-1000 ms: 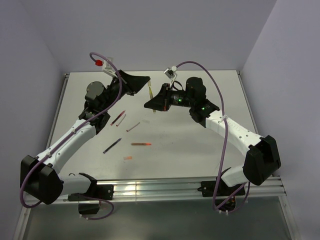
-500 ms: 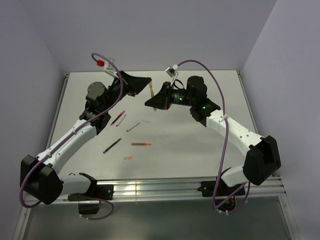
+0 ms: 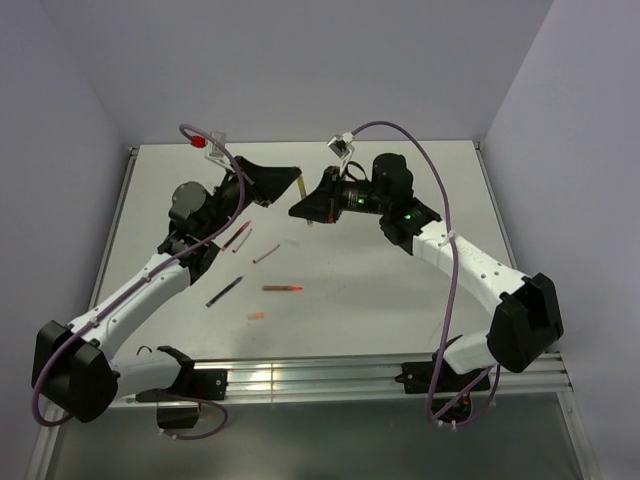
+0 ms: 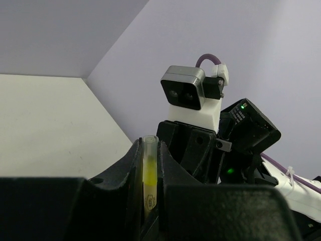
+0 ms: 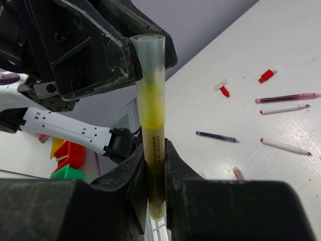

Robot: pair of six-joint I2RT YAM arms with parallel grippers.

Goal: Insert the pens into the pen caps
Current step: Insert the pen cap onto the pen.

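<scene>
While both arms reach over the far half of the table [image 3: 400, 300], their grippers meet tip to tip above its surface. The left arm [image 3: 150, 285] comes in from the near-left corner and the right arm [image 3: 470, 262] from the near-right corner, each trailing a purple cable.

The left gripper [image 3: 295, 177] is clamped on the clear cap [image 5: 150, 60]. In the left wrist view the cap stands upright between the two dark fingers, with yellow showing through its wall. The right gripper [image 3: 297, 208] is clamped on the olive-yellow pen [image 5: 154, 143]. In the right wrist view the barrel stands upright between the fingers, its lower end below them.

The pen's upper end sits inside the clear cap, and the yellow section is visible through the cap's lower part. Pen and cap are held in the air, off the table, in line with each other. How deep the pen is seated cannot be determined.

Loose items lie on the table, left of centre, well apart from the grippers:
- a dark red pen [image 5: 286, 98] with a pale pen [image 5: 283, 109] just beside it
- a black pen [image 3: 224, 291]
- an orange pen [image 3: 282, 288]
- a second pale pen [image 5: 285, 146]
- a red cap [image 5: 267, 76]
- an orange cap [image 3: 256, 316], nearest the arm bases
</scene>
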